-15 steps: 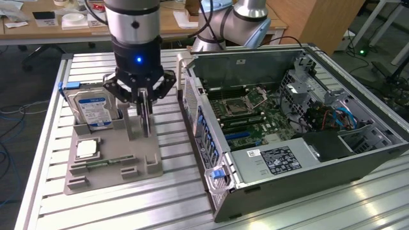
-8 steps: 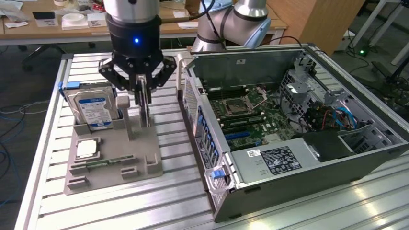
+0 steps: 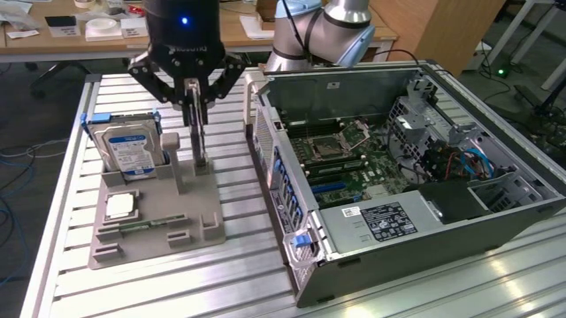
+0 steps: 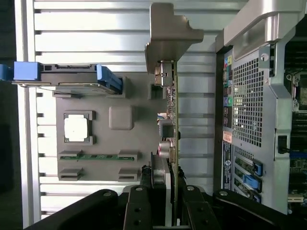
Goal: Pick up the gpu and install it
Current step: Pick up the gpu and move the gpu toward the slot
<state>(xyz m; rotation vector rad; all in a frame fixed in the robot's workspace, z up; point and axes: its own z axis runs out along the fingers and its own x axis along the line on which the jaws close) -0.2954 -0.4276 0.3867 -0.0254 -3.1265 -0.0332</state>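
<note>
Both jaws of the gripper [image 3: 193, 99] are clamped on the top edge of the gpu [image 4: 175, 110], which hangs upright directly beneath it, over the gray holder [image 3: 150, 225]. It is judged light, stiff and fragile, best gripped by its bare board edges.

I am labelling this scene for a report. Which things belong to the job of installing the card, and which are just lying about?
Job in hand:
- graphics card
- gripper, shut on it
- open computer case

Lying about:
- hard drive
- processor chip
- memory stick
</note>
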